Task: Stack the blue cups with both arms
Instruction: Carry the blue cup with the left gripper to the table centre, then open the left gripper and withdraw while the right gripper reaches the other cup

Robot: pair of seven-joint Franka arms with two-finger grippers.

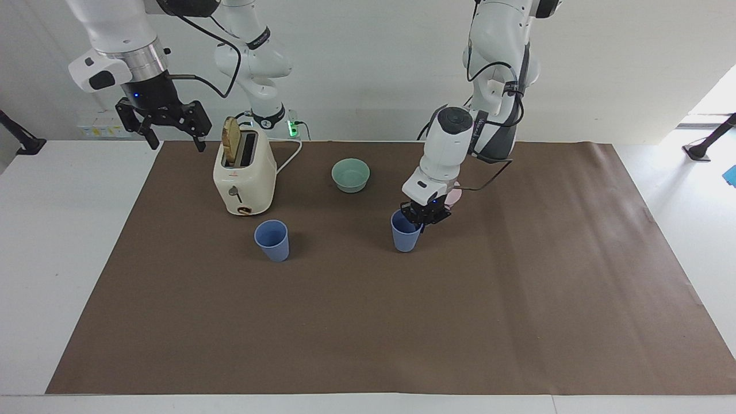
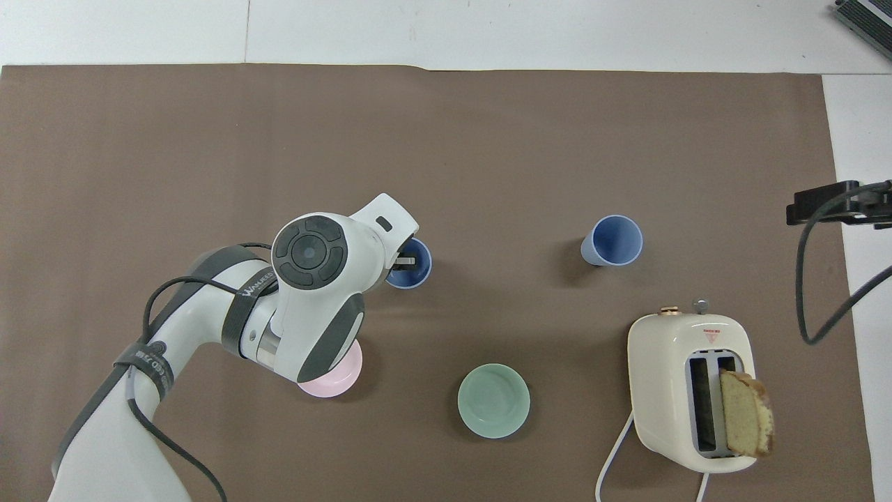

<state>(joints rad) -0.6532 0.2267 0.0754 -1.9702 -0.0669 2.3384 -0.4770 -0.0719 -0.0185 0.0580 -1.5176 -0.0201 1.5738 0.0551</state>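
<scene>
One blue cup (image 1: 272, 240) stands upright on the brown mat, just farther from the robots than the toaster; it also shows in the overhead view (image 2: 612, 240). My left gripper (image 1: 422, 217) is shut on the rim of the second blue cup (image 1: 406, 233), one finger inside it, near the middle of the mat. The overhead view shows that cup (image 2: 412, 270) half covered by the left gripper (image 2: 406, 263). I cannot tell whether the held cup touches the mat. My right gripper (image 1: 171, 138) waits open and empty, raised beside the toaster at the right arm's end.
A cream toaster (image 1: 244, 172) with a slice of bread stands nearer to the robots than the free cup. A mint-green bowl (image 1: 351, 175) sits mid-table near the robots. A pink bowl (image 2: 334, 376) is partly covered by the left arm. A brown mat (image 1: 368, 322) covers the table.
</scene>
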